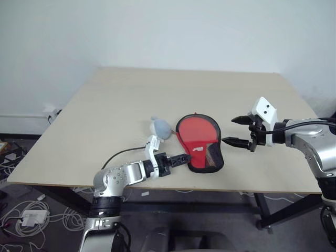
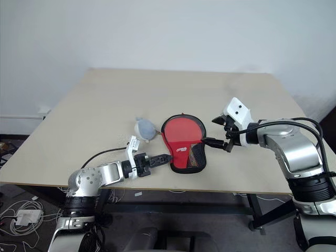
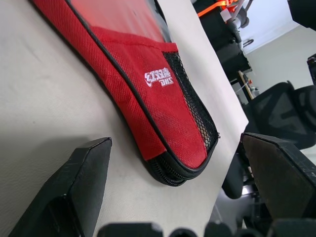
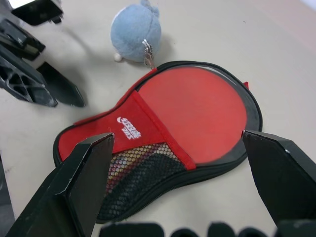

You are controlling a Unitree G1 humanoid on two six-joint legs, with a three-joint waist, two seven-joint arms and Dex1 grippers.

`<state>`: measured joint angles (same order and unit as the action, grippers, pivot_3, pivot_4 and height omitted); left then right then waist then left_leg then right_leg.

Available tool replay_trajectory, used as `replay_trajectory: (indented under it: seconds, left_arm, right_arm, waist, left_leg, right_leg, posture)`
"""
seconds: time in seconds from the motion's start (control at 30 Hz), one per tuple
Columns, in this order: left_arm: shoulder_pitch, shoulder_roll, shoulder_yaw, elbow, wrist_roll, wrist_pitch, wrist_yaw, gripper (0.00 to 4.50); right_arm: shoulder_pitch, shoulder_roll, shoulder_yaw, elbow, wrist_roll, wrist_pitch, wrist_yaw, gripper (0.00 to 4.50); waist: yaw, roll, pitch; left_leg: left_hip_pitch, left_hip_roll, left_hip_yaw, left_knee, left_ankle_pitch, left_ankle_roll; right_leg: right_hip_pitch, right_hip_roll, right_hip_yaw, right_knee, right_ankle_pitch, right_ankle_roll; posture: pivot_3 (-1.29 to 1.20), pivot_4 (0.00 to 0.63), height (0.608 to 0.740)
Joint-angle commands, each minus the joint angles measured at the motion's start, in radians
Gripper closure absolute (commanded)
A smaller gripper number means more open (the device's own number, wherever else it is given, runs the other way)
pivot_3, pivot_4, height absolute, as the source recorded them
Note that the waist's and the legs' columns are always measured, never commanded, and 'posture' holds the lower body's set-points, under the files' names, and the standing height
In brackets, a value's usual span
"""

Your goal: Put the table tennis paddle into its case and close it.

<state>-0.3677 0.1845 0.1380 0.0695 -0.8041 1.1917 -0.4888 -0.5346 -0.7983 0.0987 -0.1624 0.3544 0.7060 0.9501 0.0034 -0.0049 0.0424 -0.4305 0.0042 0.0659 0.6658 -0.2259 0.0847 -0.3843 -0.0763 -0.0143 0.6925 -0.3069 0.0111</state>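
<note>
Lying flat on the worktop [image 1: 105, 115], the red case [image 1: 199, 144] holds the table tennis paddle [image 4: 197, 113]. Left gripper [image 1: 181, 157] jaws wide at its narrow end; right gripper [image 1: 233, 131] jaws wide, just beside. Grey plush lump [image 1: 160, 126] nearby.

lab or office: bare white wall [image 1: 168, 31], floor cables [image 1: 21, 210], office chairs [image 3: 281, 108].
</note>
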Motion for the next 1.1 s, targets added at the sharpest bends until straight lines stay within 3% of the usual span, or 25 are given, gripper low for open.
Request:
replay_trajectory:
  seconds: [0.03,1.1]
  left_arm:
    - [-0.035,-0.017,0.021,0.053,-0.008,0.036,0.026,0.03]
    - [-0.227,-0.186,0.141,0.339,0.001,0.172,0.096,0.03]
  right_arm:
    - [-0.008,0.014,-0.032,-0.044,0.018,0.012,-0.018,0.00]
    - [0.024,0.075,-0.018,-0.122,0.042,0.080,-0.069,0.00]
  waist:
    - [0.000,0.000,0.000]
    - [0.033,0.000,-0.004]
  left_leg:
    - [0.000,0.000,0.000,0.000,0.000,0.000]
    - [0.000,-0.011,-0.001,0.001,-0.003,0.005]
  right_leg:
    - [0.000,0.000,0.000,0.000,0.000,0.000]
    - [0.005,-0.012,-0.004,-0.004,0.001,0.001]
  posture:
    - [0.00,0.000,0.707]
    - [0.00,0.000,0.707]
